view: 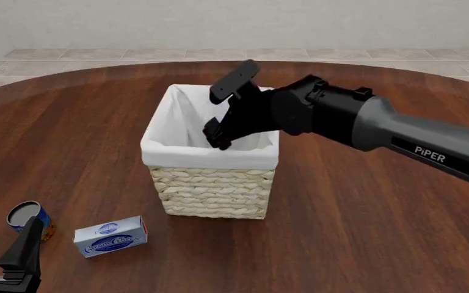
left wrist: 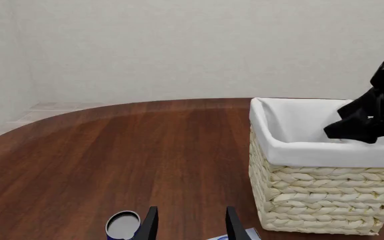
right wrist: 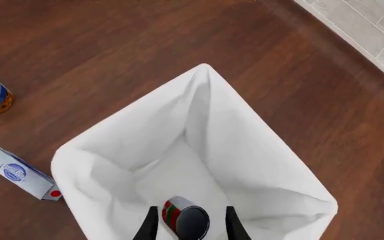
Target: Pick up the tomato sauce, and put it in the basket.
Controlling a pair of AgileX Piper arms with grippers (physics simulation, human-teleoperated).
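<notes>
Above the pale woven wicker basket (view: 210,189) with white cloth lining, the right end effector (right wrist: 190,226) has let go of the small red tomato sauce can (right wrist: 184,219). Beside it on the wooden table (view: 365,213) sit a blue-and-orange can (view: 29,218) and a blue-and-white box (view: 110,236), near the left end effector (left wrist: 188,224), which is spread wide.

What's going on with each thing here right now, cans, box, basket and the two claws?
tomato sauce: released, down inside the basket.
basket: upright on the table, white lining open.
blue-and-orange can: standing upright, untouched.
blue-and-white box: lying flat on the table.
right claw: above the basket.
left claw: open, holding nothing.
</notes>
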